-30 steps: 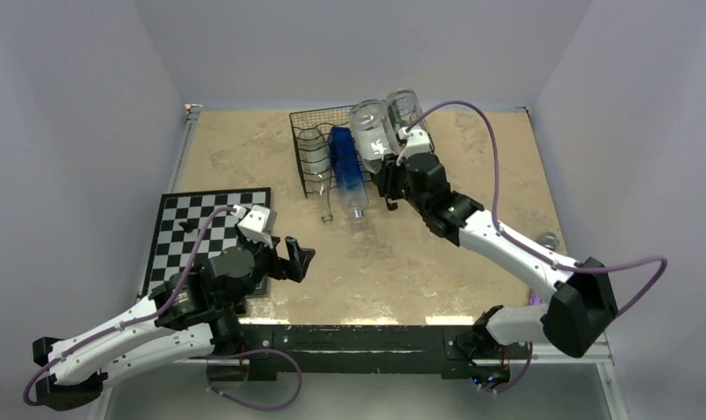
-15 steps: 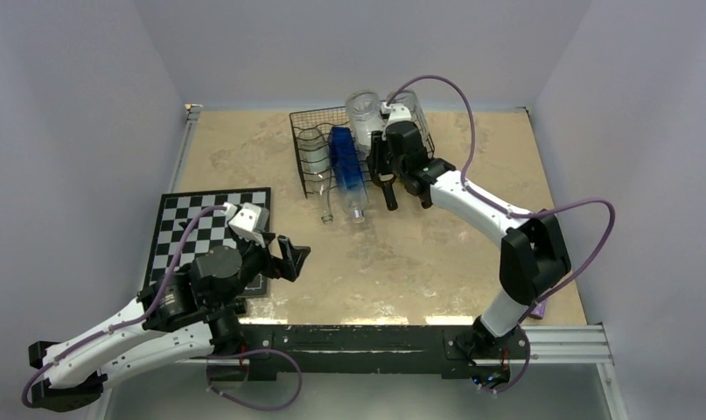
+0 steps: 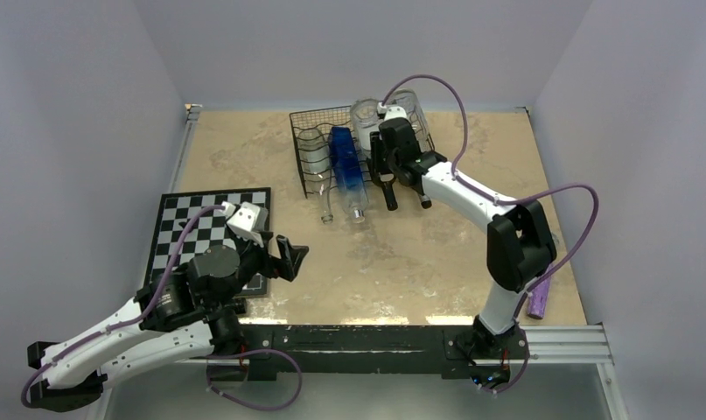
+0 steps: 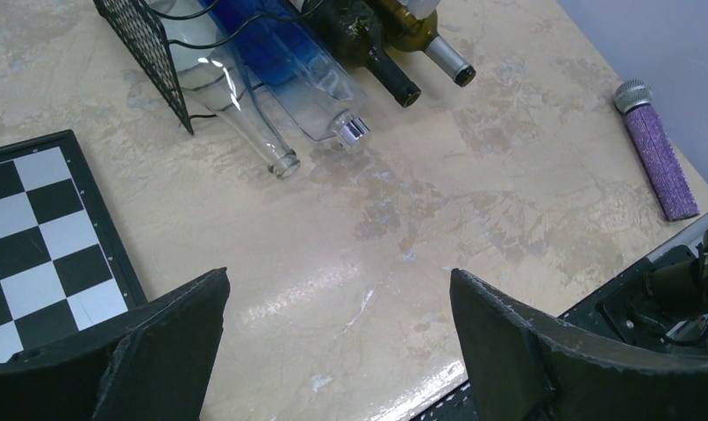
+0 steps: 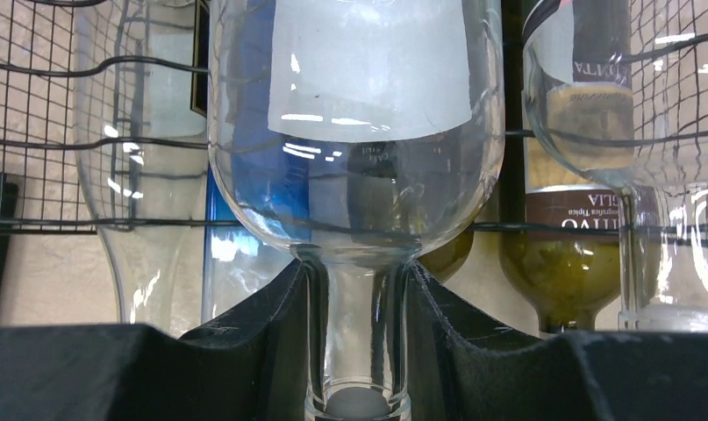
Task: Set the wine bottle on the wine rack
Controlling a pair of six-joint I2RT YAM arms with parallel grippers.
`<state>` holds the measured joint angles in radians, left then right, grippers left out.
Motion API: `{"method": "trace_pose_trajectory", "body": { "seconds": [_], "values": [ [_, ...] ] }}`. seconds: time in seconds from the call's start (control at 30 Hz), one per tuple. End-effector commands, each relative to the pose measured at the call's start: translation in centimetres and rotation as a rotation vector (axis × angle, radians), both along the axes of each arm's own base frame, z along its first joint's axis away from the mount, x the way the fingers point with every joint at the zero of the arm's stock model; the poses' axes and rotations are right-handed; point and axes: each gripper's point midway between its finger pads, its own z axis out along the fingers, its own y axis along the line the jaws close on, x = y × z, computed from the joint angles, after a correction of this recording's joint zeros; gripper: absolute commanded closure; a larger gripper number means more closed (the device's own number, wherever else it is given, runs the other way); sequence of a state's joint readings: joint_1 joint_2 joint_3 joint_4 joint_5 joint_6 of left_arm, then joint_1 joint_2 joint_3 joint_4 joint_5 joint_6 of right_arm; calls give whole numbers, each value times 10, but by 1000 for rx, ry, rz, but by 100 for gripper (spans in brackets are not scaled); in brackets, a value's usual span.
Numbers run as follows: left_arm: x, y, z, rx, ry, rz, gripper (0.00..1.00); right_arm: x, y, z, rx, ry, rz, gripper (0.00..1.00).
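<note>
Clear glass wine bottle (image 5: 354, 132), gripped at the neck by the closed right tool (image 5: 356, 342), is being pushed deeper onto the black wire rack (image 3: 302, 122) than a second ago, so placement is nearing; the left tool (image 4: 337, 342) is being held open.

Top camera looks down from behind; both wrist cameras face the wine rack (image 3: 316, 121), right one closest.
</note>
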<state>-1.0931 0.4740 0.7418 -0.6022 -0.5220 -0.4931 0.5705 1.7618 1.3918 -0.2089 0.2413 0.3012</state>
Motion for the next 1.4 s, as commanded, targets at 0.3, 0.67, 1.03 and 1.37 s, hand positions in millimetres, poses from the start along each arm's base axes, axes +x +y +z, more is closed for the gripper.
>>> {"method": "trace_pose_trajectory", "body": {
  "seconds": [0.3, 0.67, 1.03, 1.37],
  "values": [
    [2, 4, 23, -24, -31, 11, 1, 63, -1, 100, 118, -261, -136, 100],
    [-4, -8, 12, 24, 22, -50, 1, 41, 0, 102, 106, -218, -54, 33],
    [-20, -2, 15, 9, 85, -89, 1, -50, -48, 105, 78, -45, -79, 19],
    [-27, 28, -5, 4, 189, 35, 1, -156, -151, 80, 61, -40, -353, 20]
  ]
}}
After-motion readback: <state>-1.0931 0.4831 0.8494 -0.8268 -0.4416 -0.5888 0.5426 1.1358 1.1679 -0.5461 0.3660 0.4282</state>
